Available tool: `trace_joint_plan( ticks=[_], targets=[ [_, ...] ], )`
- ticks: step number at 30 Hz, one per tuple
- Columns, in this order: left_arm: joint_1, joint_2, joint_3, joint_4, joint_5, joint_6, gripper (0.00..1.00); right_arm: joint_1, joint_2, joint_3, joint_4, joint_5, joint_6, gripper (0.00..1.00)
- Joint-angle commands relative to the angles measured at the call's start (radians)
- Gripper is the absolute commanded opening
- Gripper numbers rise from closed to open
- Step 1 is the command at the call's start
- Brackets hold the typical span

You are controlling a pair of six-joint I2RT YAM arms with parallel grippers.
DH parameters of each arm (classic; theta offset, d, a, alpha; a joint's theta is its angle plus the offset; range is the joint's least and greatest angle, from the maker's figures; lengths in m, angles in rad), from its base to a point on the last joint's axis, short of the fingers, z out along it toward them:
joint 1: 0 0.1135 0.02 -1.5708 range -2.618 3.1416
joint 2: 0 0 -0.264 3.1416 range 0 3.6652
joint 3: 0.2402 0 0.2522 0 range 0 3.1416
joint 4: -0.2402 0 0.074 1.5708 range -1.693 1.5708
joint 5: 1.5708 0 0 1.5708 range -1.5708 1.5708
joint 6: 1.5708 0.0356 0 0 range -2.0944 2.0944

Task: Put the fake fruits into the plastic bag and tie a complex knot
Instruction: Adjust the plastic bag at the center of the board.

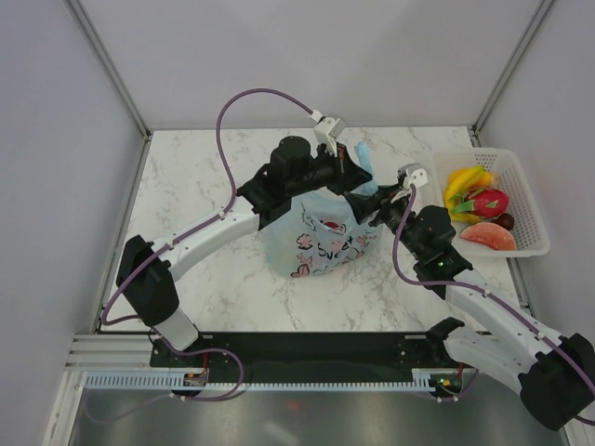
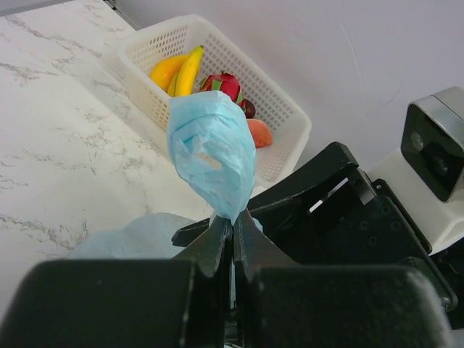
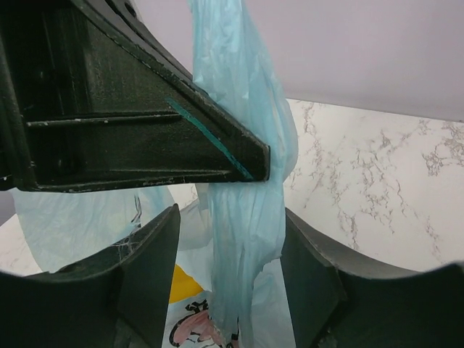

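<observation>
Your left gripper clamps the plastic bag handle, and the right gripper gapes around it. Fake fruits lie in the basket, perhaps others bagged; knot left.

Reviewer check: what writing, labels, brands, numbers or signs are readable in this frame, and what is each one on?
Plastic bag, white panel: dark script among pink doodles, too small and creased to read.
Basket: no text.
Fake fruits: no text.
Marble table: no text.
Nothing legible in any view.
</observation>
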Motion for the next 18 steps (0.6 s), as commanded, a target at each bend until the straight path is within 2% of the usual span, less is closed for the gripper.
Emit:
trace_joint_plan(
  ticks=[1, 13, 18],
  targets=[
    [-0.006, -0.036, 0.010, 0.042, -0.015, -0.012, 0.02, -0.002, -0.007, -0.005, 0.065, -0.009, 0.009, 0.64],
    [-0.013, -0.079, -0.019, 0.027, -0.110, -0.052, 0.02, 0.050, 0.061, 0.008, 0.128, 0.166, 0.035, 0.69],
    [-0.013, -0.087, -0.042, 0.047, -0.142, -0.070, 0.02, 0.093, 0.042, 0.001, 0.162, 0.226, 0.043, 0.79]
  ],
)
